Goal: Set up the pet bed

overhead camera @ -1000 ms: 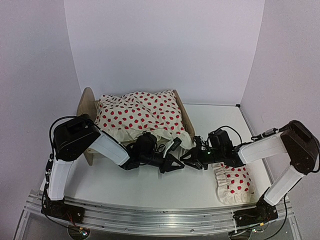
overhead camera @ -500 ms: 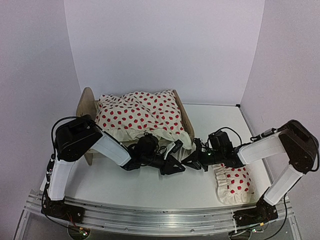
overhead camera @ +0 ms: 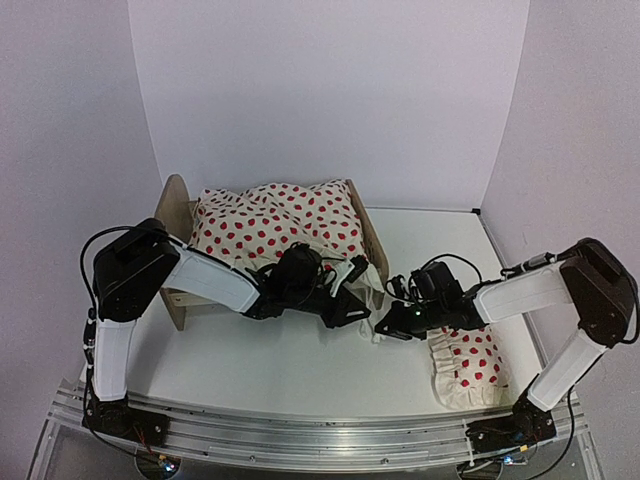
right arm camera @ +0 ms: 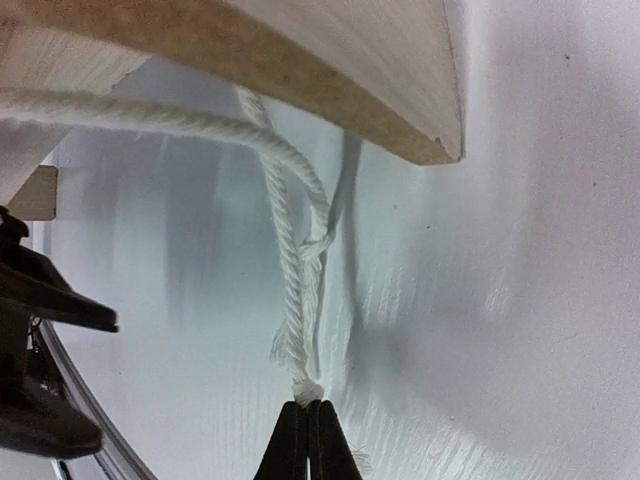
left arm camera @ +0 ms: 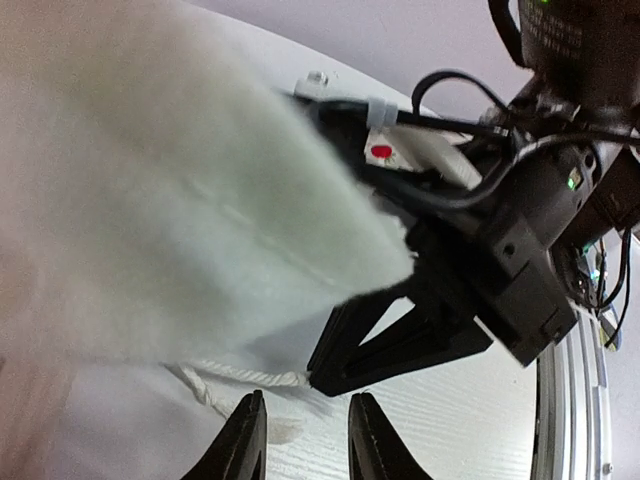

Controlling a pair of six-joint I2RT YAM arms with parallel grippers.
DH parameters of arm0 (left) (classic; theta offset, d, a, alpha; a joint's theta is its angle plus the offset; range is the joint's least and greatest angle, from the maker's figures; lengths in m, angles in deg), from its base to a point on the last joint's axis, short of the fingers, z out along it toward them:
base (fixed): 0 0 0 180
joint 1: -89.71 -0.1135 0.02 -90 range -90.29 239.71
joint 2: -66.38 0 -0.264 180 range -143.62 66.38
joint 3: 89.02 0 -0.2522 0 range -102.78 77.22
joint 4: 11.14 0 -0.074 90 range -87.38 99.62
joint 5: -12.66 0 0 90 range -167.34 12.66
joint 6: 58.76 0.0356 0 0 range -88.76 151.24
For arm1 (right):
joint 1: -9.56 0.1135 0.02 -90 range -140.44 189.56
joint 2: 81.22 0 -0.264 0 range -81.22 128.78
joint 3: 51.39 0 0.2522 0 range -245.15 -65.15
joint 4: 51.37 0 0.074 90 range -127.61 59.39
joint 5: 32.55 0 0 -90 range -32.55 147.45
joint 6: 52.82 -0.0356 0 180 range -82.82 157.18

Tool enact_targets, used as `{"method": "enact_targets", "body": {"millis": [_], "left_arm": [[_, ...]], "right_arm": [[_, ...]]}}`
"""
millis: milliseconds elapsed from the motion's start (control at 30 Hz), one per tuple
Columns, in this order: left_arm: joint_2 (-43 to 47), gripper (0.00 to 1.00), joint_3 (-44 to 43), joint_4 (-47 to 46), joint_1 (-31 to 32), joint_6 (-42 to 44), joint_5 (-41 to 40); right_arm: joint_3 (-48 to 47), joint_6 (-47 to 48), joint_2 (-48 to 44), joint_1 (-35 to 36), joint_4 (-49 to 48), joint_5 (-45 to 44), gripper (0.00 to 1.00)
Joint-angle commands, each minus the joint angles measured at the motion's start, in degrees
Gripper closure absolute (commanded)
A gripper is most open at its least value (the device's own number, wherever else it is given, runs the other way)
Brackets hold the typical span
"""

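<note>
Well, bed [overhead camera: 175, 212]: back left of the table [overhead camera: 300, 375], with a spotted blanket [overhead camera: 280, 225] heaped over it.
Right gripper [right arm camera: 308, 412]: fingers pressed together, pinching the end of a white cord [right arm camera: 288, 270] that runs out from under the footboard [right arm camera: 330, 60].
Left gripper [left arm camera: 305, 425]: fingers apart with nothing between them, low over the table beside the blanket's edge, facing the right gripper.
Pillow [overhead camera: 465, 365]: flat on the table, right of both grippers.
</note>
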Motion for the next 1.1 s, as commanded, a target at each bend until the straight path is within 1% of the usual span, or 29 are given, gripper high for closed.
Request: {"method": "enact_targets", "body": {"millis": [0, 167, 300, 433, 500, 733, 800, 900, 1067], "left_arm": [[0.9, 0.71, -4.0, -3.4, 1.0, -4.5, -4.4], [-2.9, 0.71, -6.8, -2.9, 1.4, -8.4, -15.3], [-4.7, 0.68, -8.2, -5.4, 2.2, -9.7, -21.4], [-6.6, 0.72, -9.8, -5.2, 2.7, -13.5, -28.4], [-6.9, 0.73, -9.7, -5.2, 2.8, -14.7, -31.3], [-9.8, 0.75, -11.0, -6.1, 3.2, -15.6, -39.6], [-10.8, 0.77, -12.0, -5.4, 3.2, -16.0, -41.5], [-11.6, 0.79, -12.9, -3.7, 3.2, -16.3, -43.0], [-12.7, 0.79, -14.1, -2.1, 3.2, -17.0, -44.4]], "right_arm": [[-1.9, 2.9, 1.6, 0.2, -4.3, -3.9, 1.0], [0.0, 1.9, 0.3, 0.2, -6.8, -5.2, 1.0], [1.5, 0.5, -0.8, 0.2, -9.5, -5.6, 1.0], [2.6, -1.8, -0.5, 0.2, -12.9, -5.1, 1.0], [2.4, -2.2, -0.3, 0.2, -13.4, -4.7, 1.0], [2.2, -3.4, 0.4, 0.3, -15.3, -2.1, 1.0], [2.5, -3.8, 0.3, 0.3, -15.9, -1.9, 1.0], [2.3, -3.9, 0.4, 0.2, -16.0, -0.9, 1.0], [2.2, -4.4, 0.5, 0.3, -16.0, 0.5, 1.0]]}}
